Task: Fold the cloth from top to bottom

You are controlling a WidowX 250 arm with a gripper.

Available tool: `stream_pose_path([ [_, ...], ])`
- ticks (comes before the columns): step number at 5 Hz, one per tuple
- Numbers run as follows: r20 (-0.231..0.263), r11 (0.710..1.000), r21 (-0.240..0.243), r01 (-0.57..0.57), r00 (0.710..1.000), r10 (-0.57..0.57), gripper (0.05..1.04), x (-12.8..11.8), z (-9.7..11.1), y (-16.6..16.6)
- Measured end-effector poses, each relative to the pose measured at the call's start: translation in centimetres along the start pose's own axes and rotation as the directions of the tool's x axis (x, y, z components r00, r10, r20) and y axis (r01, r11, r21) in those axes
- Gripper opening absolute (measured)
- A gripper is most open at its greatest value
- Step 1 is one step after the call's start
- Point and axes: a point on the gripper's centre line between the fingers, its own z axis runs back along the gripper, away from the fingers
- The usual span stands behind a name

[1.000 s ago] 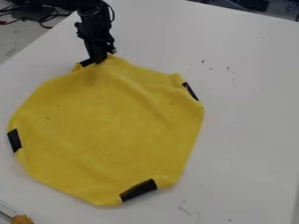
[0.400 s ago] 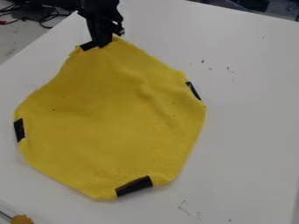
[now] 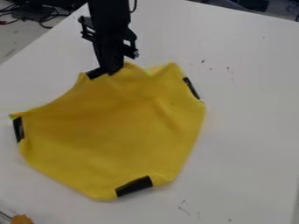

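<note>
since the frame just before, i have brought my black two-finger claw (image 3: 109,71) lower in the frame, and the top edge of the yellow, rounded cloth (image 3: 119,135) has come down with it. its left edge now runs out to a sharper point, while the lower edge lies where it did. i have the claw clenched on the cloth's top edge, upper left of centre, just beside a black patch (image 3: 96,73). the cloth spreads from there over the left and middle of the white desk (image 3: 251,118), wrinkled towards its upper right, where a second peak stands. three more black patches mark its left, right and bottom edges. an orange-brown lump (image 3: 22,219) sits in the lower left corner, and dark cables (image 3: 36,16) lie at the upper left.
</note>
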Motion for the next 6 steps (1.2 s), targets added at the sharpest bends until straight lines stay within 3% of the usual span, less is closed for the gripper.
stream_pose_path([
  [2, -0.023, 0.989, -0.078, -0.127, 0.992, 0.125, 0.094, -2.5, -1.9, -4.2],
  [3, -0.015, 0.983, -0.081, -0.163, 0.987, 0.162, 0.264, -3.0, -2.3, -4.5],
  [5, -0.015, 0.984, -0.075, -0.159, 0.987, 0.158, 0.860, -3.1, -2.4, -4.4],
  [6, -0.026, 0.986, -0.071, -0.153, 0.988, 0.152, 1.011, -3.2, -2.4, -4.6],
])
